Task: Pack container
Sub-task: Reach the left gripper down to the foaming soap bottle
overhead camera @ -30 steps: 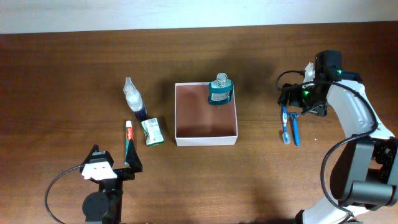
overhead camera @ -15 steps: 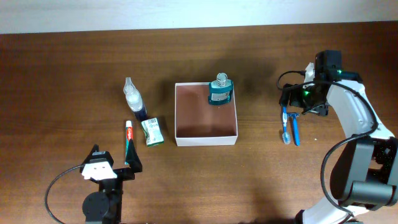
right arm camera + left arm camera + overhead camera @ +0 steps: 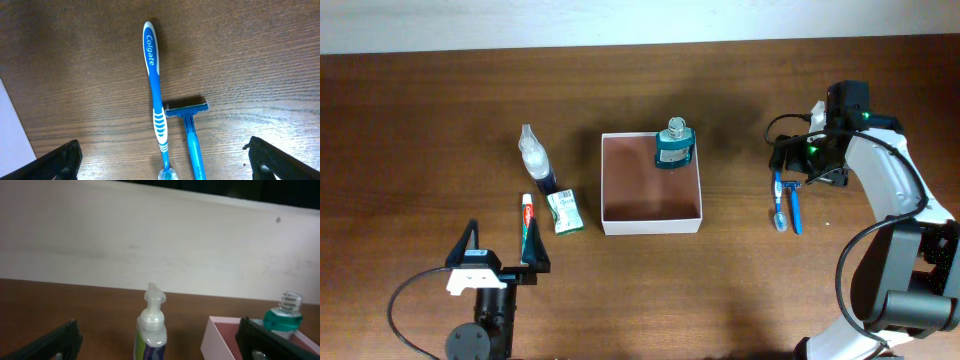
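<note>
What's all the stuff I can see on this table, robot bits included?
Table: one, dark brown wood, under everything.
Container: one, white walls and reddish-brown inside, centre.
Mouthwash: one, teal, container's far right corner.
Pump bottle: one, clear top and dark blue base, left of the container.
Packet: one, green and white, beside the toothpaste.
Toothpaste: one, white, red and green, near left.
Toothbrush: one, blue and white, right of the container.
Razor: one, blue, beside the toothbrush.
Left pincer: one, black, open, by the toothpaste.
Right pincer: one, black, open, above toothbrush and razor.
</note>
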`<state>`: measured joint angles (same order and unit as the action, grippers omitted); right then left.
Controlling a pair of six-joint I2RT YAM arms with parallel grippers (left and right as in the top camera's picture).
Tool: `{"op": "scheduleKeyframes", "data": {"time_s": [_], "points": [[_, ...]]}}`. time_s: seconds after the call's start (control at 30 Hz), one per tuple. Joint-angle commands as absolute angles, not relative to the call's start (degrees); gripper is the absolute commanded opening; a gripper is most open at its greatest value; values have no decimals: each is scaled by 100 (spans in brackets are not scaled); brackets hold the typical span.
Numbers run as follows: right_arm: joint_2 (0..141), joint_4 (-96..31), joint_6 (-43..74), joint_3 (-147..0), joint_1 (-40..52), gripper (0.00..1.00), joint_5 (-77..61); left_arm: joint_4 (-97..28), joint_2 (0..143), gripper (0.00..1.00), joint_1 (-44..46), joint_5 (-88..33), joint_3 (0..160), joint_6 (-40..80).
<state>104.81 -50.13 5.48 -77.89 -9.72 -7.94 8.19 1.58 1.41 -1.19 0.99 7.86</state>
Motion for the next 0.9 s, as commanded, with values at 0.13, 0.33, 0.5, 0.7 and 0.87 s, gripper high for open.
{"op": "scheduleKeyframes", "data": {"time_s": [0.13,0.33,0.5,0.7,0.87], "points": [[10355,-5015,486,-7874,-976,99,-720,526,1511,99,99,-370,1461,550],[10355,-5015,486,-7874,-978,98,-720,-1852,4169,99,99,-891,4311,62],[10355,-5015,486,-7874,-978,99,-720,-3509,6267,99,99,-972,6490,-25],[10355,-5015,486,-7874,-978,99,-720,-3876,7579,100,99,-1269,7352,-25],[10355,-5015,486,-7874,-978,99,-720,-3782,7961,100,95,-1245,7352,-23]]}}
